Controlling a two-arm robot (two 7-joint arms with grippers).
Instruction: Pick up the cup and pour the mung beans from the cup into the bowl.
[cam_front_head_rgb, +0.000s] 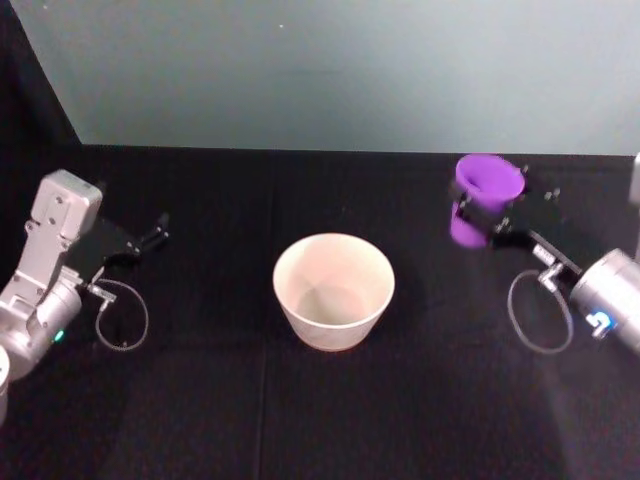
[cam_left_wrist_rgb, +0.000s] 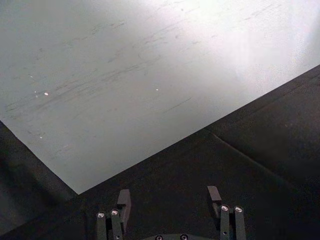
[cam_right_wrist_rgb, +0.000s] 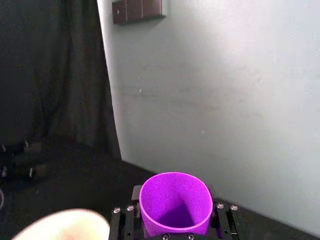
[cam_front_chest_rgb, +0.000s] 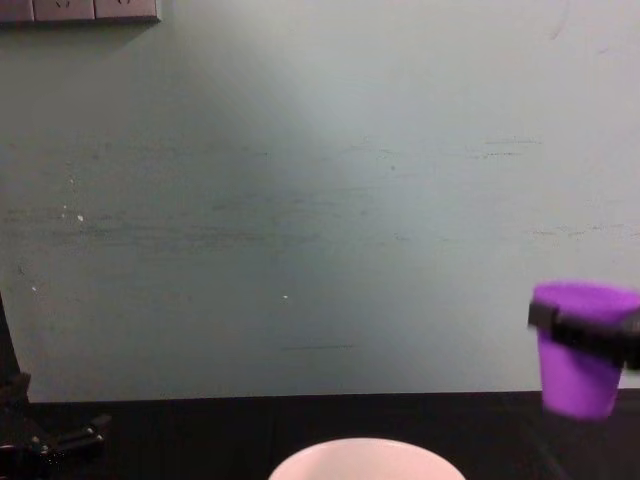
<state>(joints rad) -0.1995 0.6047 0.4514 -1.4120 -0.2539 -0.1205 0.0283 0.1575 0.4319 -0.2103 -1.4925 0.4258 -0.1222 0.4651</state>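
Cup (cam_front_head_rgb: 488, 180): bright purple, at far right of the scene, gripped by the right hand (cam_front_head_rgb: 492, 215), whose black fingers (cam_front_chest_rgb: 585, 330) clamp its wall just below the rim, one on each side. In the chest view its base appears clear of the black worktop (cam_front_head_rgb: 330, 420), so I judge it lifted.

- Long axis upright, mouth up, no tilt begun.
- The right wrist view looks into the mouth and shows purple wall and shadow. I cannot make out any beans.

Bowl (cam_front_head_rgb: 335, 320): pale, wide, at mid-worktop. Its inside looks bare.

Key relation: the bowl lies to the left of the held cup and somewhat nearer, well apart from it. The cup is not over the rim. As I read it, the lift is still under way and the carry and pour are yet to come. The next move calls for travel left and near until the cup's mouth overhangs the bowl, then a tip toward it. Tipping short of the rim would likely spill beans on the worktop.

Left hand (cam_left_wrist_rgb: 169, 200): parked at far left, fingers spread, grasping nothing. The right arm is the nearer one and carries the work.
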